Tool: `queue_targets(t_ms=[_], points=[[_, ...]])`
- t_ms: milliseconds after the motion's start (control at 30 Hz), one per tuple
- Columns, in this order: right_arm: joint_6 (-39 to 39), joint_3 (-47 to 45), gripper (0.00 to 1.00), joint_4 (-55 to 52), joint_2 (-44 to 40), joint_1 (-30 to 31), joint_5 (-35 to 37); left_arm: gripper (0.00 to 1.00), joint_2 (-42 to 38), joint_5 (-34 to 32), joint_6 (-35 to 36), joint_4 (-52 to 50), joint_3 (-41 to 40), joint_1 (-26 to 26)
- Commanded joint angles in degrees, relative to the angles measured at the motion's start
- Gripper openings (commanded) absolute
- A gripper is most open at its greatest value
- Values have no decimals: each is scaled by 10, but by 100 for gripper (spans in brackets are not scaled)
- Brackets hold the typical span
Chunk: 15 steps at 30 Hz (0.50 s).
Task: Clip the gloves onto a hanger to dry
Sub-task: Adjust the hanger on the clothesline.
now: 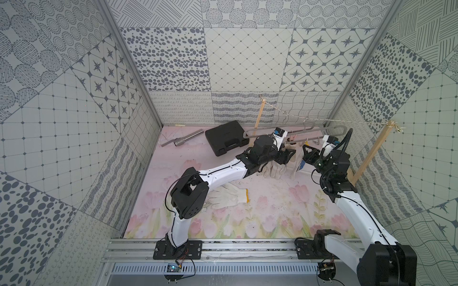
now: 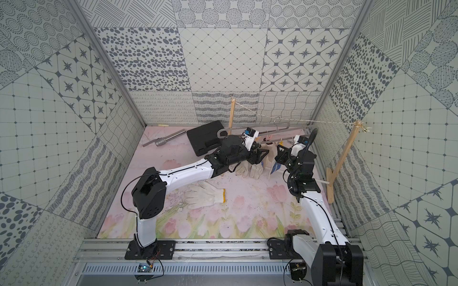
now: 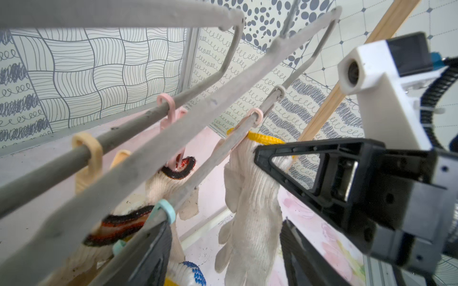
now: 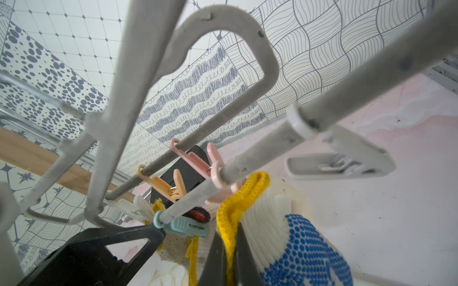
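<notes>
The grey hanger [image 1: 292, 132] [image 2: 272, 129] hangs from a string. My right gripper [image 4: 230, 255] [image 1: 305, 149] is shut on the yellow cuff of a blue-dotted glove [image 4: 297, 242], holding it up against a pink peg [image 4: 218, 178] on the hanger's rod. My left gripper [image 3: 228, 257] [image 1: 290, 155] is open around that hanging glove [image 3: 250, 198], one finger [image 3: 151, 250] just under a teal peg [image 3: 166, 210]. Two gloves with black-red cuffs [image 3: 178, 170] hang from pegs. Another cream glove [image 1: 228, 196] lies loose on the table.
A black case [image 1: 226, 137] and a metal tube [image 1: 183, 140] lie at the back. Two wooden posts [image 1: 260, 114] [image 1: 371, 153] carry the string. A free grey peg [image 4: 339, 161] and an orange peg [image 4: 168, 185] hang on the rods.
</notes>
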Motion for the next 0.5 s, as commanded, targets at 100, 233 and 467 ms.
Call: queue_targets(t_ms=[100, 233, 467], points=[[-29, 0, 0, 8, -1, 1, -52, 71, 59, -18, -90, -36, 78, -14], [-39, 2, 0, -19, -13, 1, -38, 71, 74, -41, -86, -37, 92, -24], [-42, -7, 0, -131, -68, -6, 41, 70, 53, -68, -88, -27, 60, -21]])
